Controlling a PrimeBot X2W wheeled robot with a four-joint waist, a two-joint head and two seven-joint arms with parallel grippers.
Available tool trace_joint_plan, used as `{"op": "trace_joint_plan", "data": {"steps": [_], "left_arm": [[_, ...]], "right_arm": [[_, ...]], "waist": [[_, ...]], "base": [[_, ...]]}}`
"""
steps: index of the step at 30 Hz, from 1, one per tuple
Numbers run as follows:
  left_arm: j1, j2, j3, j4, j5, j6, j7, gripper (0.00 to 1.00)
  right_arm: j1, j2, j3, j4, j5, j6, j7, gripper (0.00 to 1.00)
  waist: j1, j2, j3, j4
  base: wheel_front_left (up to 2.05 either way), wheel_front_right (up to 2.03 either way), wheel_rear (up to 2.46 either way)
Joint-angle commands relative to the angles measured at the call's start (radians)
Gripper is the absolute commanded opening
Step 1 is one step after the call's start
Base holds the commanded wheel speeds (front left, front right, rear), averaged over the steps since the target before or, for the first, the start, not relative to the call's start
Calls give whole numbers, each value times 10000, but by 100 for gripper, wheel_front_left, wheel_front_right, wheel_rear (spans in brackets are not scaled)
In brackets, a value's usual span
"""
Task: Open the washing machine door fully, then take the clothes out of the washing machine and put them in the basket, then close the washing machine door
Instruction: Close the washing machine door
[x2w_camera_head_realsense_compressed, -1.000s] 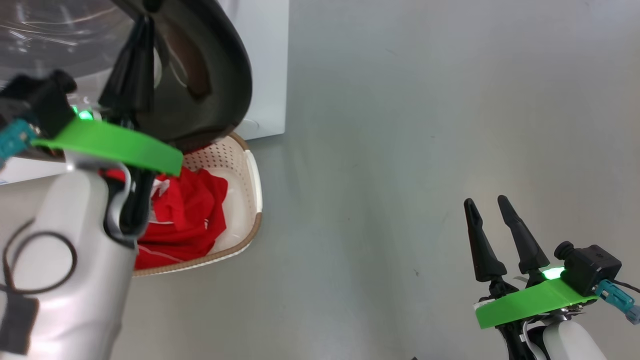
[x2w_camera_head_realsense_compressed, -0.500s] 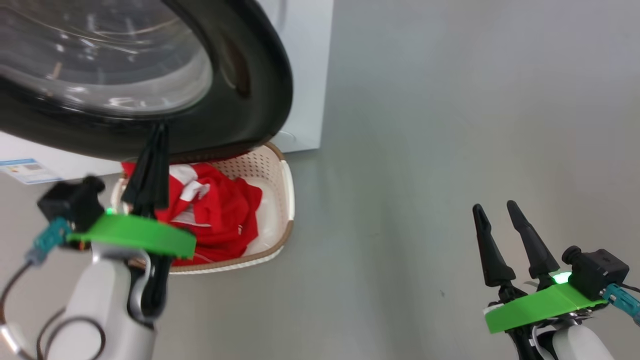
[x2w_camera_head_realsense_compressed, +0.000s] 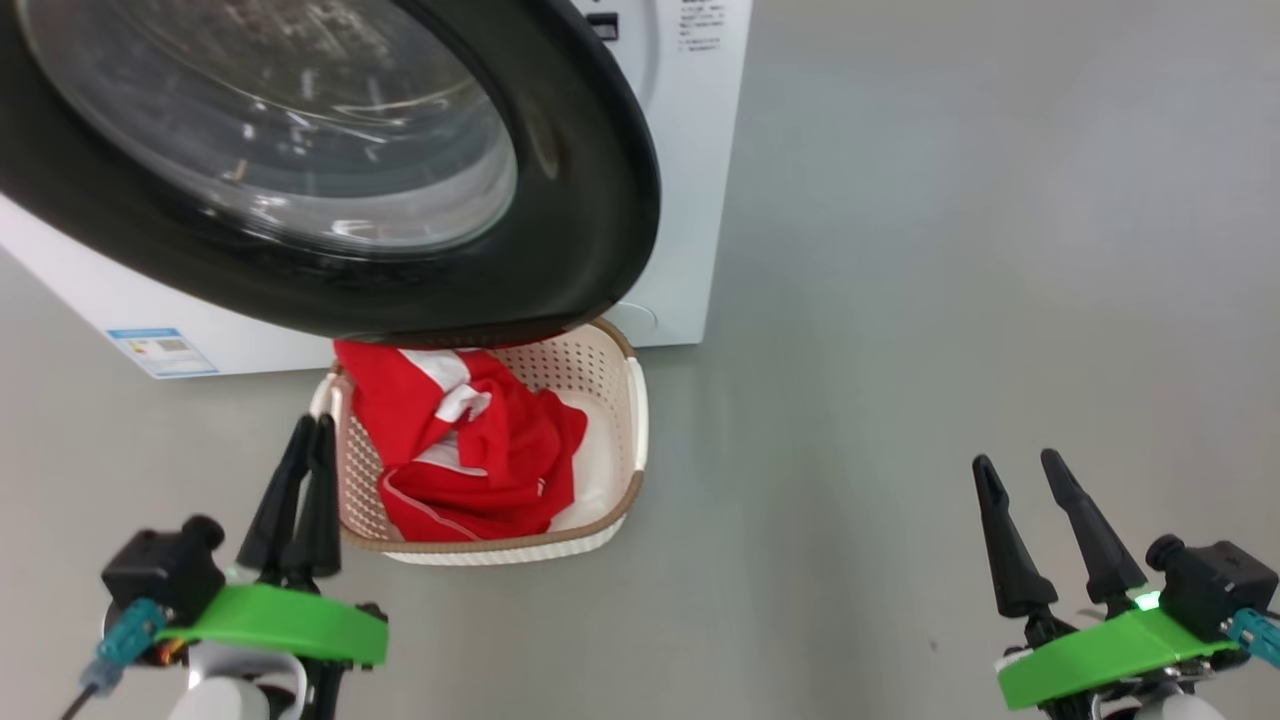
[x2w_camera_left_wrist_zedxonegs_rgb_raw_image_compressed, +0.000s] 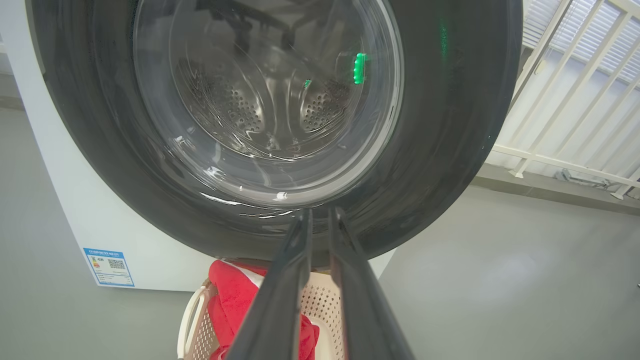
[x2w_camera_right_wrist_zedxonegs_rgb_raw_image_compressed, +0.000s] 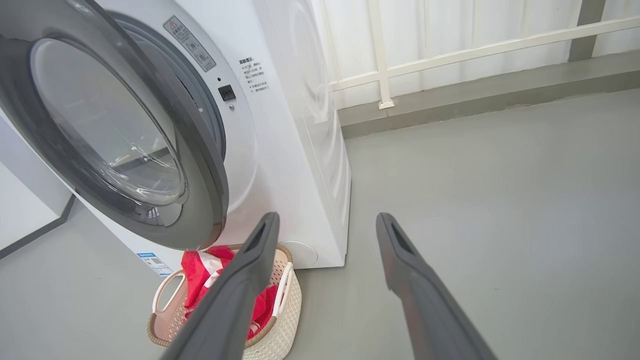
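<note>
I see the washing machine door (x2w_camera_head_realsense_compressed: 600, 200) ajar, up ahead of my left gripper (x2w_camera_head_realsense_compressed: 314, 422), the nearer one; it looks almost closed and empty. My right gripper (x2w_camera_head_realsense_compressed: 1015, 460) gapes wide.

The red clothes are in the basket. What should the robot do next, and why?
Probably move the left gripper to the black rim of the washing machine door and start pushing it shut: the clothes lie in the basket, the door hangs open above it, and that gripper is nearest.
</note>
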Motion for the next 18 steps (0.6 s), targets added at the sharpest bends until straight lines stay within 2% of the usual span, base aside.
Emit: {"op": "trace_joint_plan", "data": {"steps": [1,2,18], "left_arm": [[145,126,379,-358,186,-56,-78,96],[256,97,423,-401,236,-56,-78,100],[1827,-114,1417,-1205,1567,-56,-78,100]], "right_arm": [[88,-177,177,-235,-134,65,-65,100],[141,-194,151,-232,-136,65,-65,100],[914,-328,-139,-214,-80,65,-65,100]], "waist": [[0,-1,-207,203],[0,-1,-261,260],[0,-1,-995,566]], "base": [[0,0,0],[0,0,0],[0,0,0]]}}
